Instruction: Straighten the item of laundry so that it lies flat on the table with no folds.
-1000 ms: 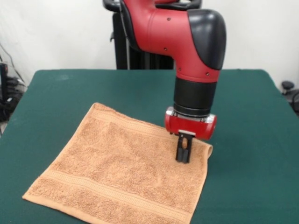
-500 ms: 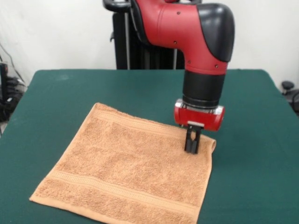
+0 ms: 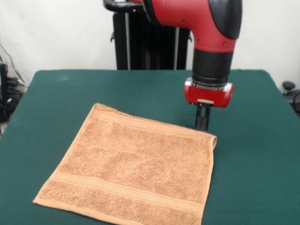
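Note:
The orange-tan towel lies spread flat on the green table, with band stripes near its far and near edges. Its far right corner is slightly curled up. No white tag shows. My gripper points straight down just behind the towel's far edge, near that corner. Its fingers stand close together with no cloth visibly between them. Whether the tips touch the towel's edge I cannot tell.
The robot's black pedestal stands behind the table's far edge. Bare green tabletop surrounds the towel on the left, right and far sides. The towel's near edge lies close to the bottom of the front view.
My gripper has moved right and toward the far side, rising off the towel's right part to just behind its far edge. The towel has slid a little to the right and lies flatter.

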